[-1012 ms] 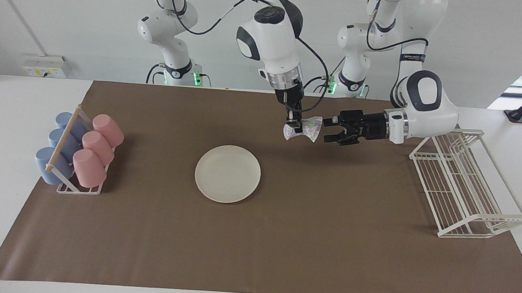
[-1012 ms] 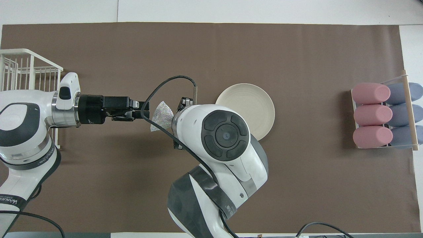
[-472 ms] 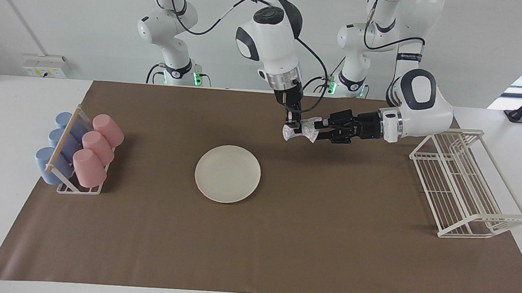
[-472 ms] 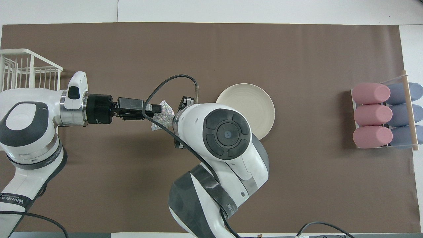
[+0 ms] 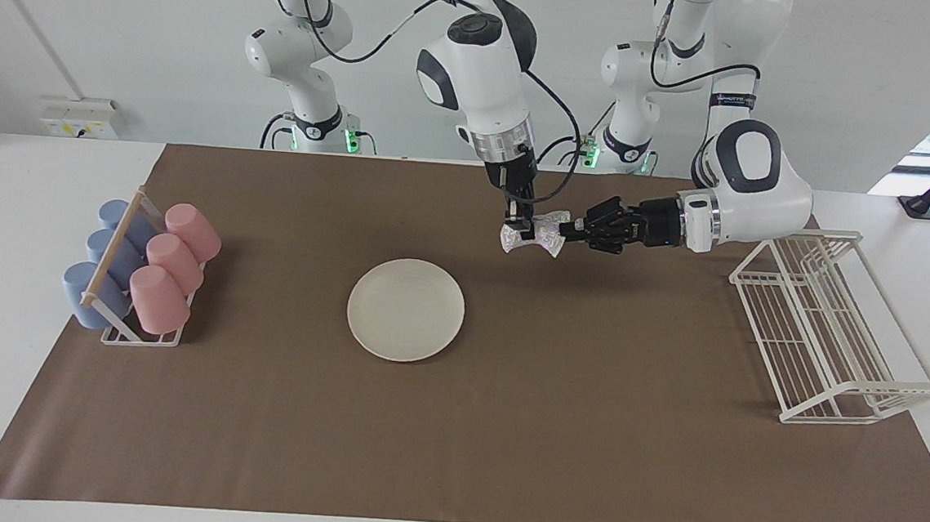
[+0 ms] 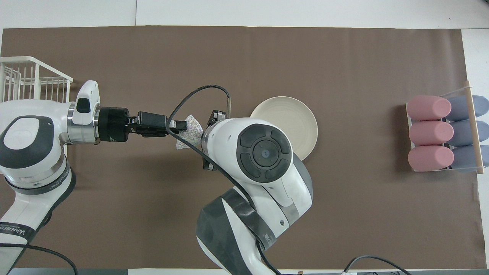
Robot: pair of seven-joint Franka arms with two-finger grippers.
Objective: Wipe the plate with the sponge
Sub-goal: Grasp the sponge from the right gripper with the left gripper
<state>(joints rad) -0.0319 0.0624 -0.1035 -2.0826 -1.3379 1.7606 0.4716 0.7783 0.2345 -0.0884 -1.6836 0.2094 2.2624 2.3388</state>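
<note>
The facing view shows both grippers pinching the sponge [image 5: 534, 235] in the air over the brown mat [image 5: 584, 433]: right gripper [image 5: 523, 234] from above, left gripper [image 5: 567, 232] sideways. Overhead, the right arm hides that grip and part of the plate [image 6: 294, 118]. The cup rack [image 5: 136, 336] holds pink and blue cups; the wire rack [image 5: 827, 352] holds nothing.
</note>
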